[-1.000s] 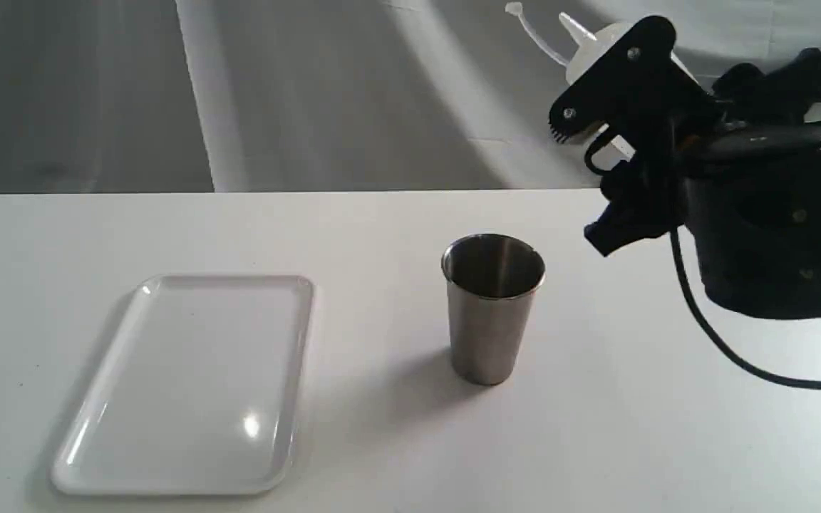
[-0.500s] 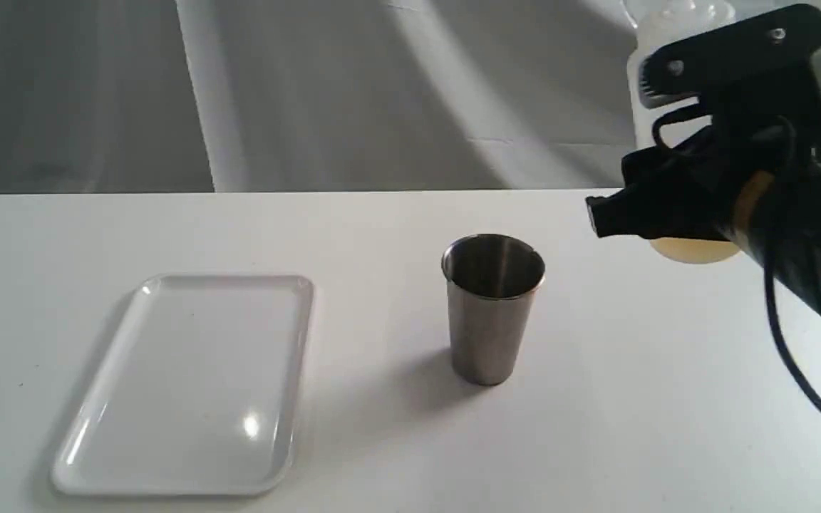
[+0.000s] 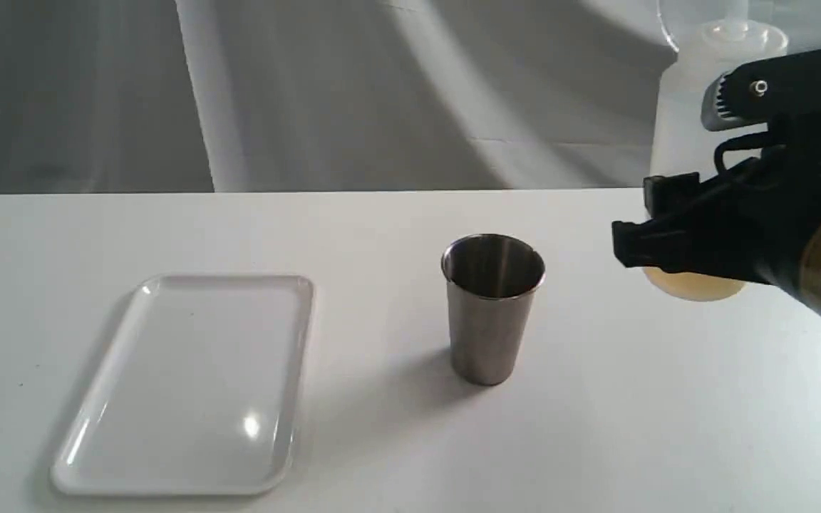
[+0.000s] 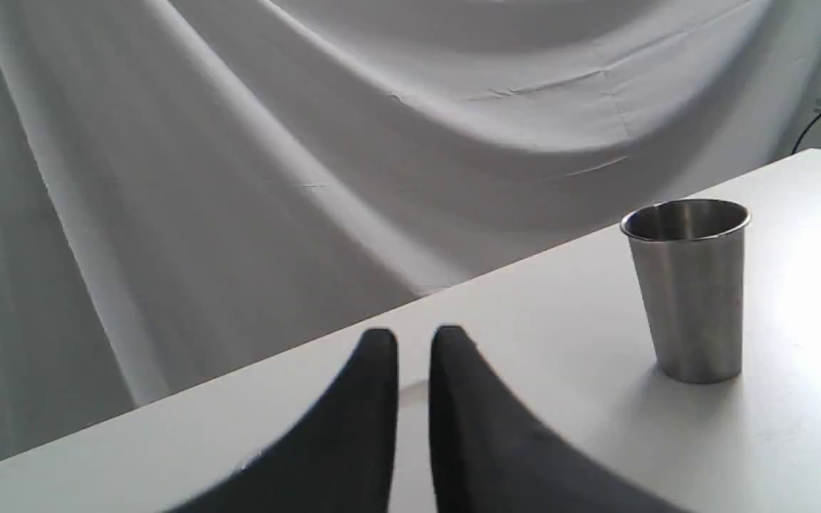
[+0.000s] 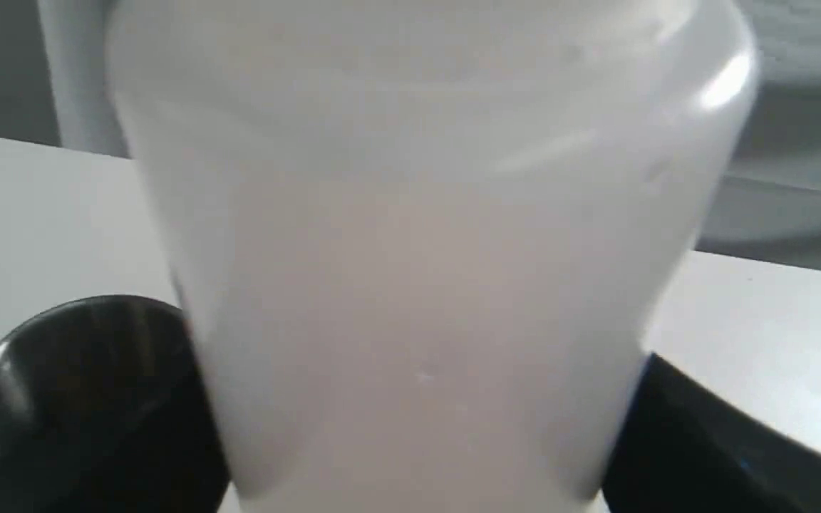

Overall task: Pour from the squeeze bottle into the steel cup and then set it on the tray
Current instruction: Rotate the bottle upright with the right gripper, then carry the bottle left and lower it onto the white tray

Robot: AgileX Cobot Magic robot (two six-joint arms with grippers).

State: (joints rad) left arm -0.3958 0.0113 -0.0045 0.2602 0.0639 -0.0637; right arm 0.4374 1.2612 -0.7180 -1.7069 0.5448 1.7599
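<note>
The squeeze bottle (image 3: 685,128) is upright at the far right of the exterior view, amber liquid at its bottom, its nozzle cut off by the top edge. My right gripper (image 3: 678,178) is shut on the bottle's body, which fills the right wrist view (image 5: 417,285). The steel cup (image 3: 492,306) stands upright at the table's middle, left of the bottle and apart from it; its dark rim (image 5: 75,370) shows beside the bottle. The white tray (image 3: 97,427) lies at the left with nothing on it. My left gripper (image 4: 414,342) is shut and holds nothing; the cup (image 4: 688,285) stands some way off.
The white table (image 3: 631,427) ends at a straight back edge in front of a draped grey cloth (image 3: 311,92). A black cable runs along my right arm (image 3: 809,242). The bottle's base is clear of the table.
The bottle went from tilted with its nozzle toward the left, high up, to upright. My right gripper carried it rightward and down, away from the cup. Cup and tray stayed put.
</note>
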